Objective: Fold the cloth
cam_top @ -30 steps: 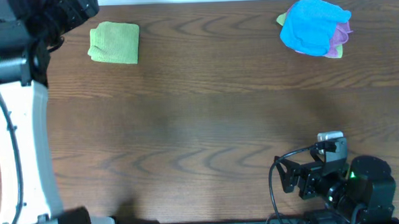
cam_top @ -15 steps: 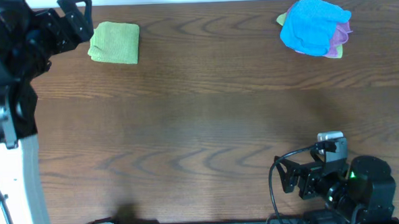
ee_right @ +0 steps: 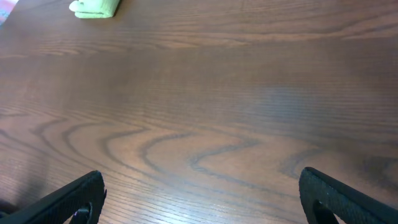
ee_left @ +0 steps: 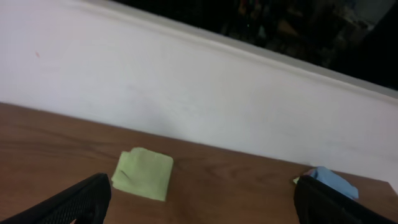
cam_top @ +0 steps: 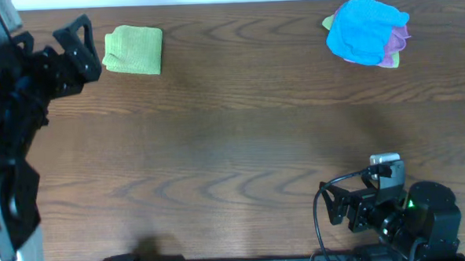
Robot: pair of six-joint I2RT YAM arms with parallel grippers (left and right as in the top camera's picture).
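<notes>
The lime-green cloth lies folded into a small rectangle at the table's far left. It also shows in the left wrist view and, far off, in the right wrist view. My left gripper is open and empty, raised just left of the cloth. In the left wrist view its fingers stand wide apart with the cloth ahead of them. My right gripper is open and empty, raised over the table's front right; its fingers frame bare wood.
A bright blue cloth is heaped on a purple cloth at the far right, also seen in the left wrist view. A white wall runs behind the table's far edge.
My left arm has swung back and to the left, away from the folded cloth, with its gripper open. The cloth and the right arm have not moved.
</notes>
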